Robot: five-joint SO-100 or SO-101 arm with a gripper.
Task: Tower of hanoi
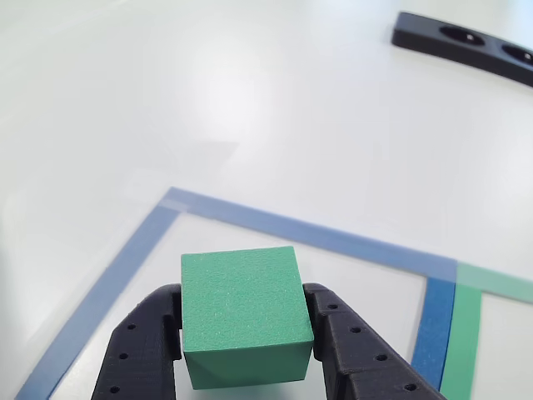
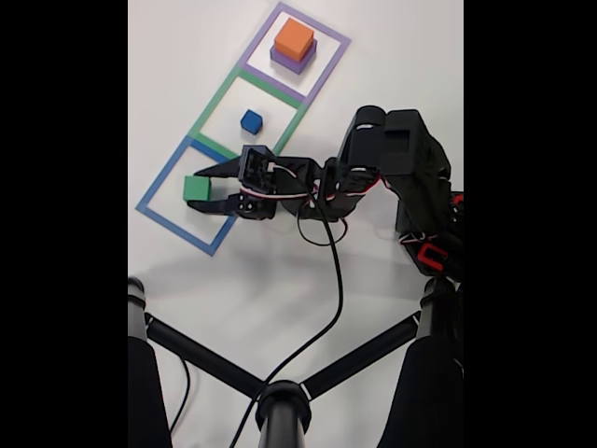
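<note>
A green cube point(image 1: 241, 321) sits between the black fingers of my gripper point(image 1: 243, 293), which press against its left and right sides. In the fixed view the green cube point(image 2: 196, 187) lies inside the blue tape square point(image 2: 160, 174), with the gripper point(image 2: 193, 191) reaching in from the right and shut on it. Whether it rests on the table or hangs just above it I cannot tell. A small blue cube point(image 2: 251, 120) stands in the green tape square point(image 2: 210, 105). An orange cube point(image 2: 294, 38) is stacked on a purple block point(image 2: 283, 62) inside the purple tape square point(image 2: 329, 58).
The blue tape line point(image 1: 125, 267) runs ahead of the cube and down the left. Green tape point(image 1: 462, 350) lies at the right. A black plate with holes point(image 1: 466, 42) lies far back right. Black stand legs point(image 2: 280, 401) and a cable point(image 2: 336, 280) cross the table's near part.
</note>
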